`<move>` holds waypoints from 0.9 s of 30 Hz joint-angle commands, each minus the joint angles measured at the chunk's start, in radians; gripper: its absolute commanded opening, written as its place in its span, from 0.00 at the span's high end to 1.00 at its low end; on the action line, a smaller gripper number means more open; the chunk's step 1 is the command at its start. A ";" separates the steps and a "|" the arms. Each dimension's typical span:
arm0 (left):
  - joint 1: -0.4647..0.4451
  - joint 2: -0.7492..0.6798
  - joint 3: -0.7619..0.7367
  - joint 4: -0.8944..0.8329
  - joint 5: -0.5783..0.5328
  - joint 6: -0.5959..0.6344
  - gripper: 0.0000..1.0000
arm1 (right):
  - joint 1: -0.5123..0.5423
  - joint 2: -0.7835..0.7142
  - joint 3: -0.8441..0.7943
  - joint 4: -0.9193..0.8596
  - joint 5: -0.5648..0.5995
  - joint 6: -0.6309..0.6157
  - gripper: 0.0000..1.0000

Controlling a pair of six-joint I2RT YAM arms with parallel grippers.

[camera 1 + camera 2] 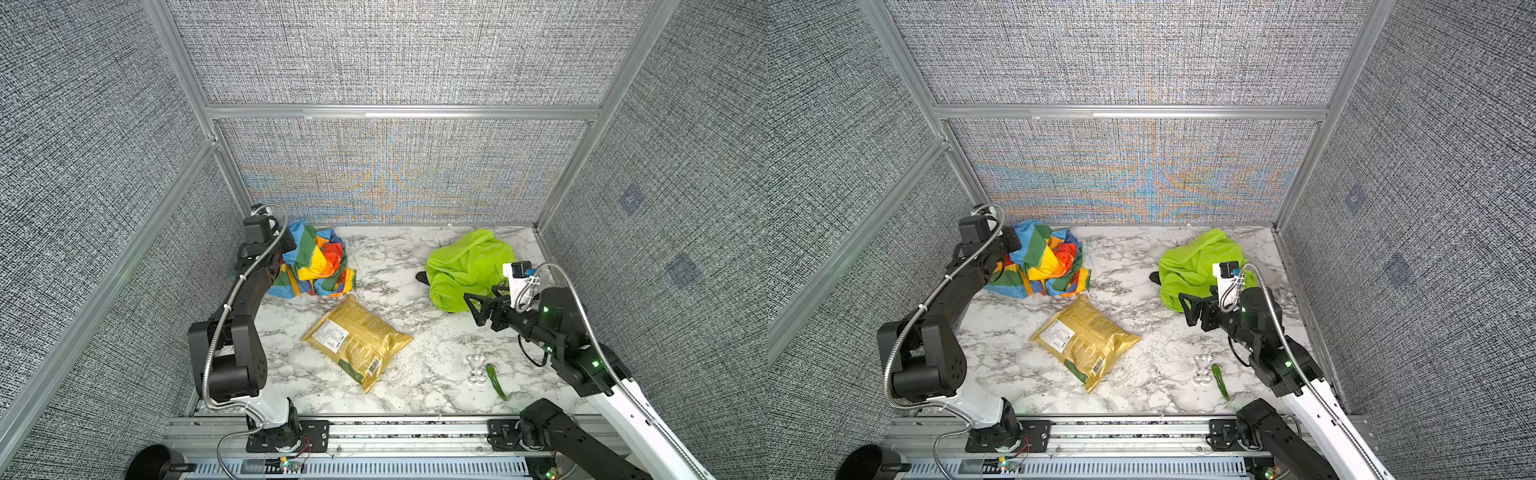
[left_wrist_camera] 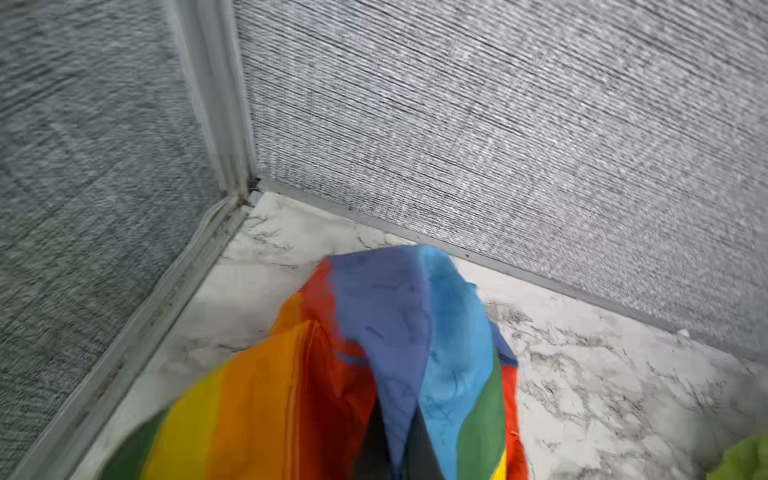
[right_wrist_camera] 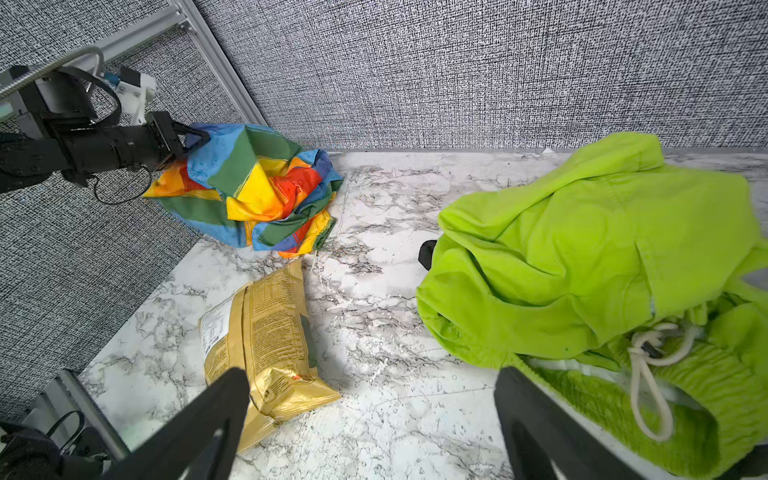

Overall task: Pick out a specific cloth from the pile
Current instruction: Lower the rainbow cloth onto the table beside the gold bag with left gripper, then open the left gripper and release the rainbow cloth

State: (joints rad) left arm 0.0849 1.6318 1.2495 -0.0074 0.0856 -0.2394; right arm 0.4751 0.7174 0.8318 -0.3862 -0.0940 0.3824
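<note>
Right fingers [image 3: 208, 415] wide, empty; left fingers [image 3: 189, 132] tight on bunched cloth [image 3: 257, 187], axis unclear.

Bare tabletop [image 1: 386, 270] free between rainbow cloth [image 1: 320, 266], gold bag [image 1: 357, 343], lime cloth [image 1: 465, 266].

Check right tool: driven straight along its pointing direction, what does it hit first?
Probably the bare marble tabletop, in the gap between the gold snack bag and the lime-green cloth. Nothing lies just ahead of the open right tool. How steeply it tilts down is unclear.
</note>
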 commanded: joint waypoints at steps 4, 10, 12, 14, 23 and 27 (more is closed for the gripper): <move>-0.142 0.070 0.060 -0.026 -0.039 0.149 1.00 | 0.000 0.001 0.001 0.025 -0.010 0.016 0.03; -0.237 0.179 0.073 -0.056 -0.002 0.144 1.00 | 0.000 -0.007 0.000 0.012 0.002 0.013 0.03; -0.285 0.220 0.084 -0.076 -0.027 0.175 0.98 | 0.001 -0.007 -0.001 0.015 -0.001 0.015 0.03; -0.317 0.269 0.106 -0.100 -0.054 0.191 0.97 | 0.000 -0.006 -0.002 0.021 -0.006 0.016 0.03; -0.317 0.491 0.172 -0.096 0.010 0.107 0.91 | 0.002 -0.006 -0.011 0.015 -0.007 0.020 0.03; -0.316 0.498 0.158 -0.058 0.018 0.071 0.81 | 0.002 -0.038 -0.013 0.004 0.008 0.013 0.03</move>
State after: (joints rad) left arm -0.2321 2.1216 1.4120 -0.0578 0.0814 -0.1318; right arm 0.4759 0.7036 0.8196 -0.3882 -0.1009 0.3996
